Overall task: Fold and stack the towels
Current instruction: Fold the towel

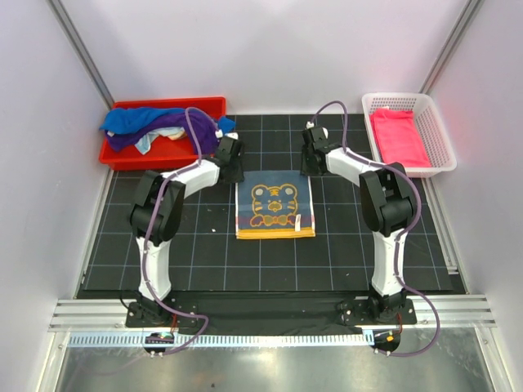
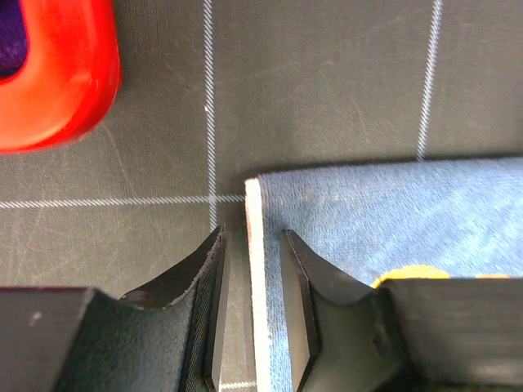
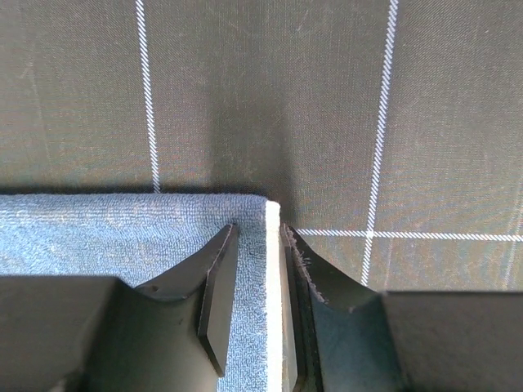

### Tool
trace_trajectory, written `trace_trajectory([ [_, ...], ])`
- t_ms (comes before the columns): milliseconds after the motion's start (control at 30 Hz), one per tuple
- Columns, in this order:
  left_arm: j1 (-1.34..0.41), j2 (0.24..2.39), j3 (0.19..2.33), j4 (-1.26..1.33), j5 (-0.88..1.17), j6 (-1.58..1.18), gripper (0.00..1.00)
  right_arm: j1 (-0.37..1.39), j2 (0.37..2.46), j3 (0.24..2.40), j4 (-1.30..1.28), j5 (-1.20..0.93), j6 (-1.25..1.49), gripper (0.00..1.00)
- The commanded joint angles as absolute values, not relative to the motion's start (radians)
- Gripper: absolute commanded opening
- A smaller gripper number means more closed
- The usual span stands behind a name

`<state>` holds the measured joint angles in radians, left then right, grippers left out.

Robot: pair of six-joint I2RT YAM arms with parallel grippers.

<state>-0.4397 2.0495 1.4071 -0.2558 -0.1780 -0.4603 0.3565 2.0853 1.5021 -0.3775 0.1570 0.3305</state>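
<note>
My left end effector narrowly open astride the towel's far-left corner, my right end effector likewise astride its far-right corner, towel flat mid-desk

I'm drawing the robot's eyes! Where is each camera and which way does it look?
Top: above and behind the arms, looking down on tiger towel, red bin, white basket; both arms show.
Left wrist: on the left arm, looking down at the towel's far left corner; its jaws show.
Right wrist: same on the right arm, at the far right corner; its jaws show.
Shared: all see the towel; top and left wrist see the red bin.
</note>
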Motion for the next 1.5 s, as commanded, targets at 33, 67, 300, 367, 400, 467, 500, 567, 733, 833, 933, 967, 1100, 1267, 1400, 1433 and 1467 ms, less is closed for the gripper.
trace_trajectory([
  [33, -0.422, 1.956, 1.358, -0.123, -0.132, -0.474, 0.36, 0.345, 1.987, 1.471, -0.296, 0.150, 0.325, 0.35],
  [67, -0.417, 1.956, 1.356, -0.120, -0.124, -0.477, 0.36, 0.341, 1.985, 1.470, -0.298, 0.149, 0.325, 0.35],
  [300, -0.400, 1.983, 1.367, -0.107, -0.103, -0.485, 0.39, 0.337, 2.005, 1.469, -0.267, 0.112, 0.328, 0.37],
  [367, -0.397, 1.997, 1.373, -0.107, -0.091, -0.486, 0.40, 0.336, 2.019, 1.479, -0.271, 0.113, 0.328, 0.37],
  [400, -0.396, 2.009, 1.379, -0.110, -0.092, -0.486, 0.40, 0.336, 2.031, 1.486, -0.278, 0.109, 0.328, 0.37],
  [467, -0.394, 2.022, 1.387, -0.113, -0.089, -0.486, 0.40, 0.334, 2.040, 1.491, -0.281, 0.104, 0.330, 0.37],
  [500, -0.393, 2.034, 1.388, -0.112, -0.086, -0.486, 0.40, 0.333, 2.043, 1.491, -0.282, 0.103, 0.330, 0.37],
  [567, -0.393, 2.043, 1.391, -0.112, -0.077, -0.488, 0.39, 0.334, 2.052, 1.493, -0.281, 0.103, 0.330, 0.38],
  [733, -0.393, 2.072, 1.394, -0.110, -0.069, -0.495, 0.41, 0.334, 2.072, 1.491, -0.288, 0.095, 0.333, 0.38],
  [833, -0.393, 2.083, 1.396, -0.109, -0.075, -0.503, 0.42, 0.336, 2.088, 1.499, -0.293, 0.101, 0.333, 0.38],
  [933, -0.393, 2.088, 1.399, -0.109, -0.072, -0.509, 0.44, 0.334, 2.106, 1.508, -0.305, 0.104, 0.333, 0.38],
  [967, -0.393, 2.091, 1.399, -0.109, -0.071, -0.509, 0.44, 0.334, 2.109, 1.508, -0.302, 0.104, 0.334, 0.38],
  [1100, -0.393, 2.100, 1.393, -0.109, -0.058, -0.515, 0.42, 0.334, 2.112, 1.513, -0.308, 0.112, 0.330, 0.38],
  [1267, -0.394, 2.100, 1.378, -0.103, -0.041, -0.528, 0.34, 0.334, 2.108, 1.502, -0.305, 0.112, 0.328, 0.35],
  [1400, -0.396, 2.095, 1.371, -0.097, -0.038, -0.532, 0.28, 0.334, 2.111, 1.497, -0.302, 0.115, 0.330, 0.24],
  [1433, -0.396, 2.094, 1.374, -0.092, -0.038, -0.532, 0.26, 0.331, 2.114, 1.500, -0.302, 0.112, 0.328, 0.23],
  [1467, -0.396, 2.094, 1.374, -0.089, -0.037, -0.534, 0.25, 0.330, 2.117, 1.502, -0.302, 0.109, 0.327, 0.20],
])
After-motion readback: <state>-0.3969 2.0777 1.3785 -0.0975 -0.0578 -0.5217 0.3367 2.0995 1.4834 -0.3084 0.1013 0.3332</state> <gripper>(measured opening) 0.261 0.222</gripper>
